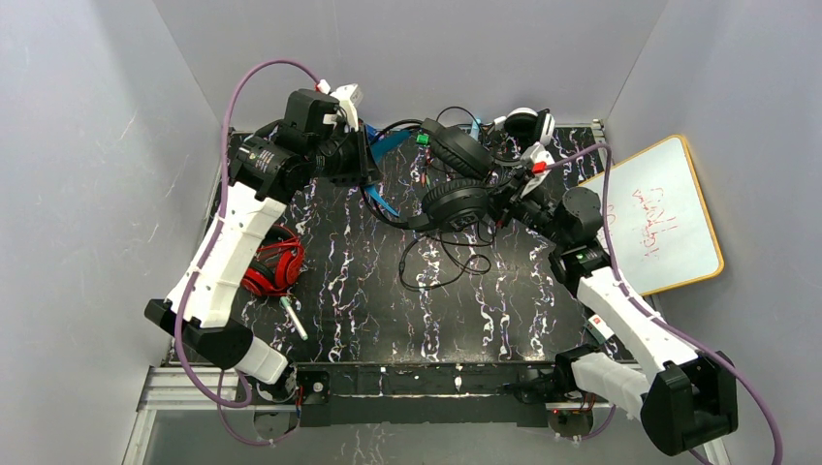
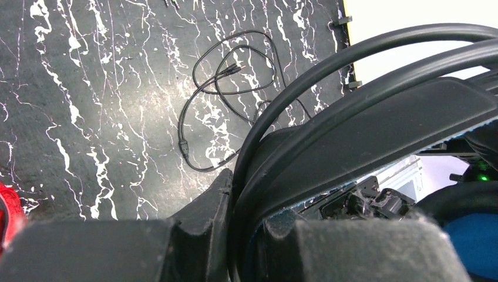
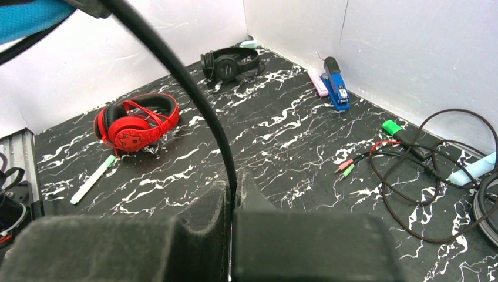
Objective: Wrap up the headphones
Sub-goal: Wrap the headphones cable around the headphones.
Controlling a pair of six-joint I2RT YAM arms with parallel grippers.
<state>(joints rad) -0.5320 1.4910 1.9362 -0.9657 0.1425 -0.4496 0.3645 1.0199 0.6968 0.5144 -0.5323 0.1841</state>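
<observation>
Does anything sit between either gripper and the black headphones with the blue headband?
Nothing visible. The left gripper is shut on the headband of the headphones, and the right gripper on a black cord running from them.

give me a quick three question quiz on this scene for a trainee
1. Which lies nearest the red headphones? A) marker B) stapler C) whiteboard
2. True or false: a gripper holds the red headphones.
3. Fill in: the left gripper clamps the blue-band headphones by their ____.
Key: 1 A; 2 false; 3 headband.
</observation>
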